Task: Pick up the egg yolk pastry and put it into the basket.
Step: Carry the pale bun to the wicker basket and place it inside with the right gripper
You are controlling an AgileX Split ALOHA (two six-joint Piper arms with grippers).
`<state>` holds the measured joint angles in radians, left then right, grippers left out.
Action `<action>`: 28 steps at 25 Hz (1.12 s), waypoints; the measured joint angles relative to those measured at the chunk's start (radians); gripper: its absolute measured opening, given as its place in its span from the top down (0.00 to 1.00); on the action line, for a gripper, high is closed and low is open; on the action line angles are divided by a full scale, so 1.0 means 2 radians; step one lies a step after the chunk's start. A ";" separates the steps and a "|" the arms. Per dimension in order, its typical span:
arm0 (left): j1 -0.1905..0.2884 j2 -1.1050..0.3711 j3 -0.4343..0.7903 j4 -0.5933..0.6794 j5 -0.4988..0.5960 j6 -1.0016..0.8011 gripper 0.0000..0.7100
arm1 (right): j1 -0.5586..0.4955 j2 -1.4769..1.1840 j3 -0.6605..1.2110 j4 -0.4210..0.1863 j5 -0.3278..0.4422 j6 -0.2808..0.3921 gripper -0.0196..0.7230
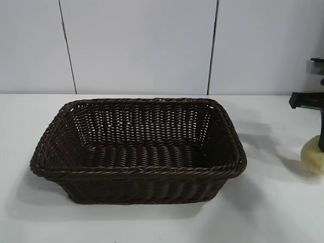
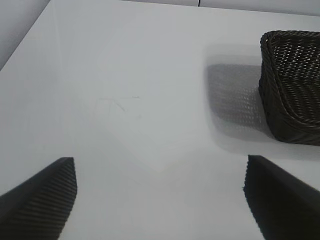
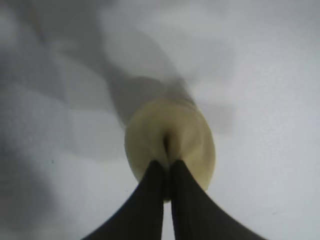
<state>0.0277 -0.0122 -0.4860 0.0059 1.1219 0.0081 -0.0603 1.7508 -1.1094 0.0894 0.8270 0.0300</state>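
Note:
The egg yolk pastry [image 3: 170,142], a pale yellow-cream bun, is pinched between the two black fingers of my right gripper [image 3: 166,162]. The fingers are shut almost together on its near edge and press a crease into it. In the exterior view the pastry [image 1: 314,159] shows at the far right edge, low over the white table, well to the right of the basket [image 1: 136,172]. The basket is dark brown woven wicker and holds nothing. My left gripper [image 2: 160,162] hangs open over bare table, with a corner of the basket [image 2: 292,115] off to one side.
The white table [image 1: 273,212] runs out around the basket on all sides. A pale panelled wall [image 1: 136,45] stands behind it. Black parts of the right arm [image 1: 308,99] reach in at the exterior view's right edge, above the pastry.

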 joint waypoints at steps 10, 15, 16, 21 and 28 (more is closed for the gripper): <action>0.000 0.000 0.000 0.000 0.000 0.000 0.07 | 0.000 -0.034 0.000 0.048 0.011 -0.038 0.94; 0.000 0.000 0.000 0.000 0.000 0.000 0.07 | 0.000 -0.034 0.000 0.049 0.011 -0.039 0.94; 0.000 0.000 0.000 0.000 0.000 0.000 0.07 | 0.000 -0.034 0.000 0.049 0.011 -0.039 0.94; 0.000 0.000 0.000 0.000 0.000 0.000 0.07 | 0.000 -0.034 0.000 0.072 0.011 -0.048 0.94; 0.000 0.000 0.000 0.000 0.000 0.000 0.07 | 0.000 -0.034 -0.006 0.171 0.026 -0.113 0.95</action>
<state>0.0277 -0.0122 -0.4860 0.0059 1.1219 0.0081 -0.0603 1.6826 -1.1217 0.4322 0.8782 -0.1962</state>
